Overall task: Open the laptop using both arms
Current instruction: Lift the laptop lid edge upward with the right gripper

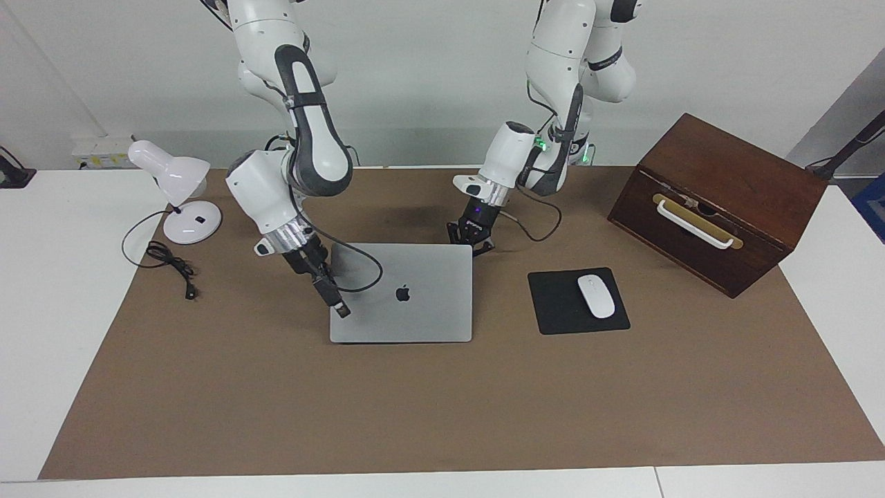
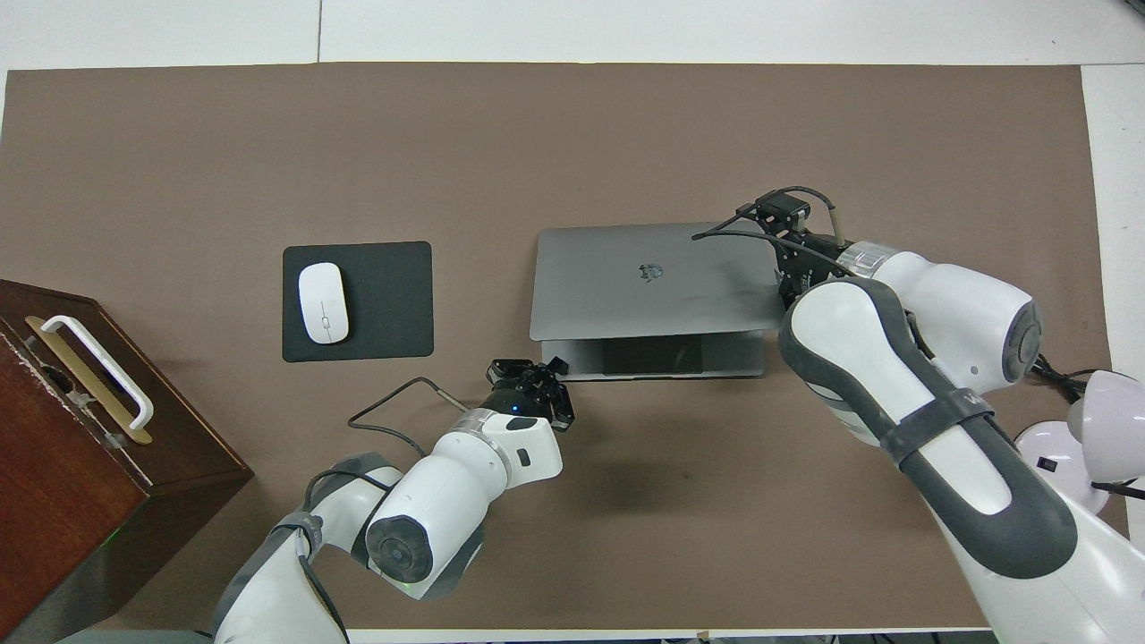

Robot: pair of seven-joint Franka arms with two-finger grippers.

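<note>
The silver-grey laptop (image 1: 415,304) lies in the middle of the brown mat, apple logo up. In the overhead view its lid (image 2: 644,277) is raised a little along the edge nearer the robots, and a strip of the base (image 2: 662,360) shows under it. My right gripper (image 1: 339,304) is at the laptop's side toward the right arm's end, against the lid's edge; it also shows in the overhead view (image 2: 792,259). My left gripper (image 1: 471,238) is open at the laptop's robot-side corner toward the left arm's end, by the base (image 2: 535,371).
A white mouse (image 1: 596,296) lies on a black mouse pad (image 1: 553,311) beside the laptop, toward the left arm's end. A brown wooden box (image 1: 719,200) with a white handle stands past it. A white desk lamp (image 1: 176,187) and its cord stand at the right arm's end.
</note>
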